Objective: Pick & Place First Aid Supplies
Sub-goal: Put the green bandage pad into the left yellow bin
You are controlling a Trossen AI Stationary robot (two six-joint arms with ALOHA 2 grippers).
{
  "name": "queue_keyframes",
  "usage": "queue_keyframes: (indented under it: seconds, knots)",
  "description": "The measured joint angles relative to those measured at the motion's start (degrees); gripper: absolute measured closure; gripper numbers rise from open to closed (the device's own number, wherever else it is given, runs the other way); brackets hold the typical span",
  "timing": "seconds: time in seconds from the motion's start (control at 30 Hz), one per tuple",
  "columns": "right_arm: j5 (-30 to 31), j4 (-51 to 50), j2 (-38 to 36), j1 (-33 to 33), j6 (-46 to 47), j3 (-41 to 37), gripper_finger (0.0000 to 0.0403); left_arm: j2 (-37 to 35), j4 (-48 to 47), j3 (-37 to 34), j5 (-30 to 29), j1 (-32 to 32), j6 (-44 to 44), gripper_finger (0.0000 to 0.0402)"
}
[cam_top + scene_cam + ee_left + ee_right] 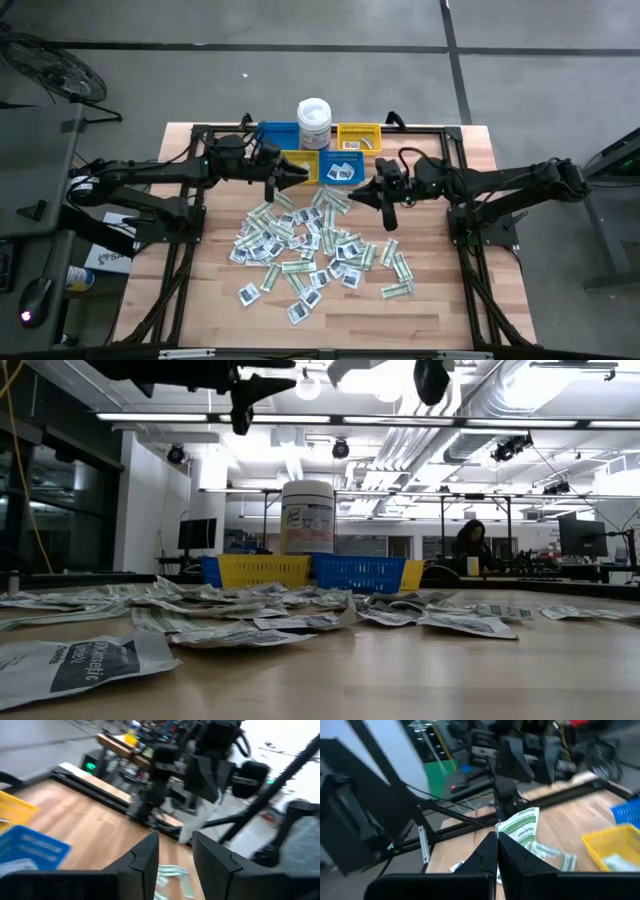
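One green-and-white packet (522, 827) is clamped in the right gripper (496, 840). The left gripper (175, 850) is held open, empty. Most packets (310, 245) remain unsorted on the table (450, 300).

Bright ceiling strip lights, blurred wrist views

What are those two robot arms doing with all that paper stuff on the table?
They are sorting first aid supplies. Dozens of small flat paper packets lie scattered on the wooden table. The right hand is shut on one green-and-white strip packet, lifted above the pile. The left hand is open and empty, hovering near the small blue plastic bin and small yellow plastic bin at the back, beside a white lidded tub. Some packets already sit in the blue bin.
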Motion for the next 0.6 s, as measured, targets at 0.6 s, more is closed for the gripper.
queue_keyframes:
  seconds: [0.6]
  knots:
    - [-11.8,12.1,3.8,-6.0,-0.3,0.0,0.0403,6.3,16.0,0.0,4.7,0.0,-6.6,0.0285]
